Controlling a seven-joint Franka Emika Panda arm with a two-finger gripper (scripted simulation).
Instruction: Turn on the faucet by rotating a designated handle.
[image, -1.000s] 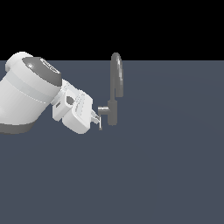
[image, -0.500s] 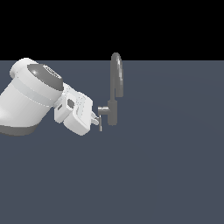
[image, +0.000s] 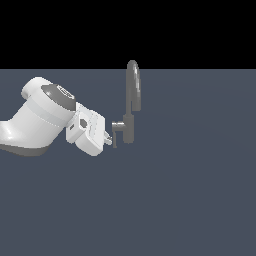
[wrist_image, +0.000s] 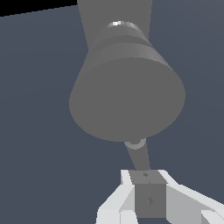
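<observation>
You have a flat, matte slate-blue tabletop (image: 190, 190) filling the lower part of the exterior view, with plain black above it.

The arm (image: 37, 120) is next in size: smooth, glossy white casing with a dark grey oval cap, entering from the exterior view's left and angled toward the middle.

The faucet (image: 131, 107) stands near the centre of the tabletop. It is matte grey metal, a short cylindrical body with a tall, narrow arched spout rising from it. In the wrist view you see it from close range as a broad grey drum (wrist_image: 127, 94) that fills most of the frame, with a small bright glint near its narrower end; the arch of the spout does not read there.

The end effector (image: 108, 140) is a boxy white block with short pale fingers (wrist_image: 116, 203), sitting on the side of the faucet toward the exterior view's left.

The handle (image: 117, 131) is smallest: a thin grey L-shaped lever, a short stub off the body ending in a slim bar. The exterior view shows the fingertips just at that bar, but not whether they grip it. The wrist view settles it: the white fingers are shut together at their own square grey pads, with the slim bar behind them, not gripped.
</observation>
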